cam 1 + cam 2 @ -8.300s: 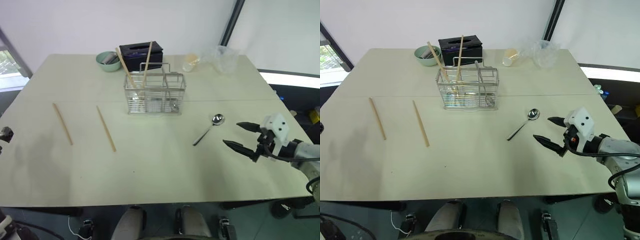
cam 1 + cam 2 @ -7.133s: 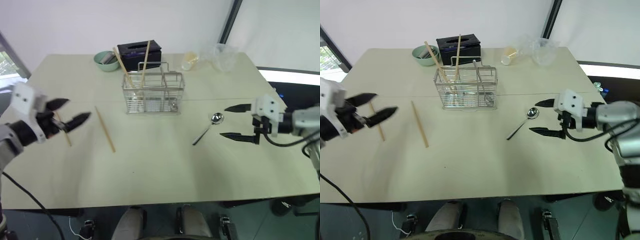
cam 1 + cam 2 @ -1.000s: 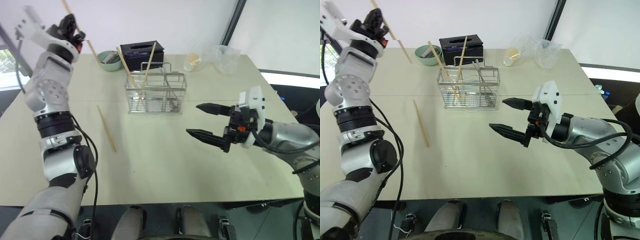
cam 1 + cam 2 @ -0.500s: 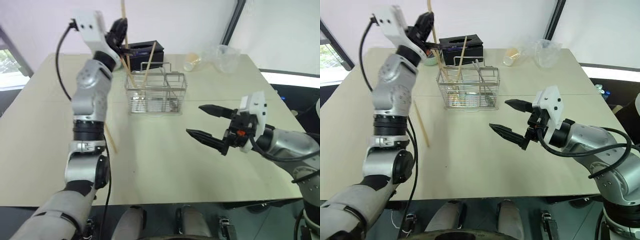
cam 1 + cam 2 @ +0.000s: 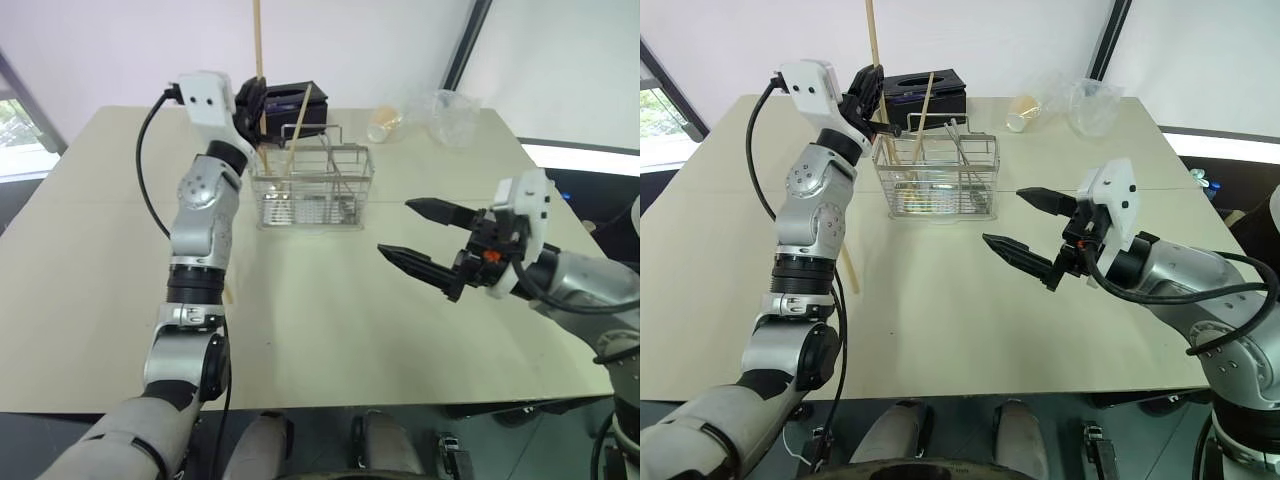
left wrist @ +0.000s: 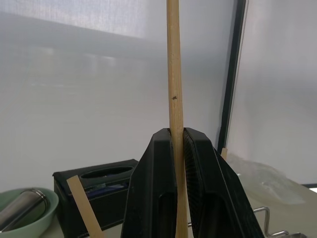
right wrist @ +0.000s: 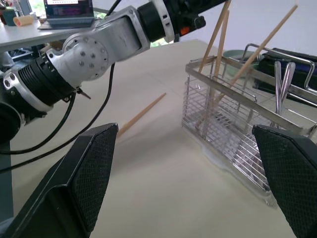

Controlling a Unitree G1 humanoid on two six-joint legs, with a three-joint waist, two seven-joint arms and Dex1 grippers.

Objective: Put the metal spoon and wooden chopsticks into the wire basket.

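Note:
My left gripper is shut on a wooden chopstick, which stands nearly upright just over the left end of the wire basket. In the left wrist view the stick is pinched between both fingertips. Two more chopsticks lean inside the basket. Another chopstick lies on the table left of the basket, partly behind my left arm. My right gripper hovers open and empty over the table, right of the basket and nearer to me. The metal spoon is in the basket.
A black tissue box sits right behind the basket, with a green bowl beside it. A paper cup and a clear plastic container stand at the far right of the table.
My left arm has carried the held chopstick right and up, from the table's far left to just above the basket's left end, and turned it upright. The right gripper has moved up and in toward the middle of the table.

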